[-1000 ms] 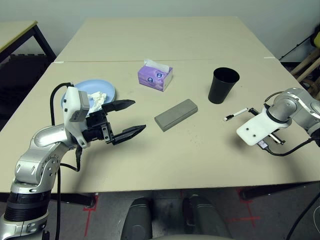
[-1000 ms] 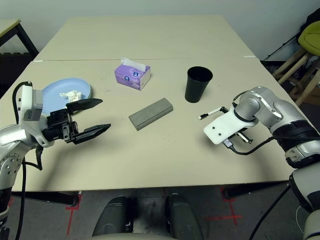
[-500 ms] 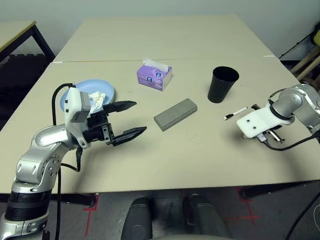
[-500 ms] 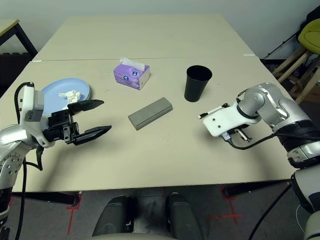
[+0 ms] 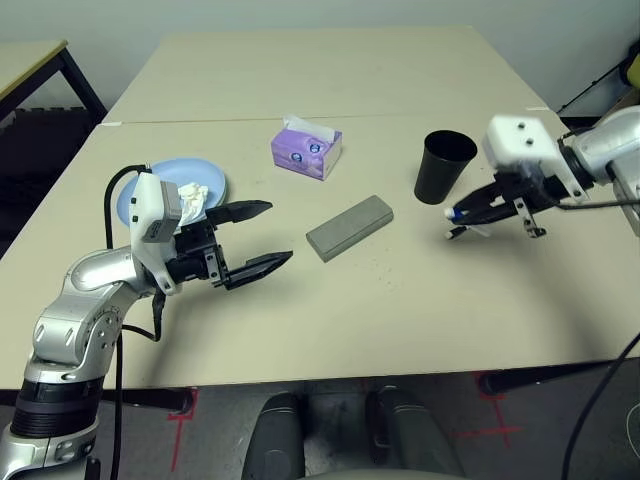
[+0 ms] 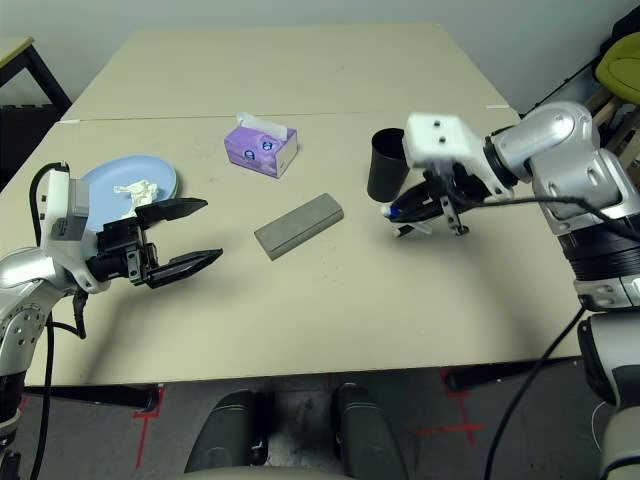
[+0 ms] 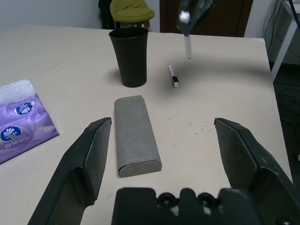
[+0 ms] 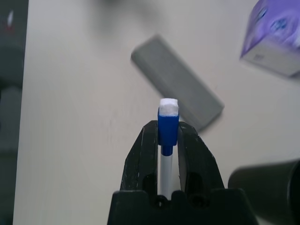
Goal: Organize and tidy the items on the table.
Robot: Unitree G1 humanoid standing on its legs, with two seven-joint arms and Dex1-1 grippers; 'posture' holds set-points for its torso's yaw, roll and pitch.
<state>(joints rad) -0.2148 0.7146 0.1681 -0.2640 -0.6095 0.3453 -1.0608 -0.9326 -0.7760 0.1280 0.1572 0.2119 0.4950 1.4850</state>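
1. While right gripper [image 6: 400, 211] grips one pen [image 8: 167, 136] aloft beside the black cup [image 5: 444, 168], a second pen [image 7: 173, 76] lies on the table [image 5: 420, 300].
2. Left gripper [image 5: 258, 238] gapes empty; grey case [image 5: 349, 227] unsorted.

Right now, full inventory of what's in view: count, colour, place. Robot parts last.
table: 1, pale beige, seam across it, bears everything below
plate: 1, light blue, left side of the table
tissue: 1, white, crumpled, on the plate
tissue box: 1, purple, centre, past the case
glasses case: 1, grey, oblong, centre of the table
cup: 1, black, upright, right of the case
pen on the table: 1, white with black tip, lying beside the cup
held pen: 1, white and blue, in the air near the cup
side table: 1, wood top, black legs, far left
left gripper: open, hovering between plate and case
right gripper: shut on the held pen
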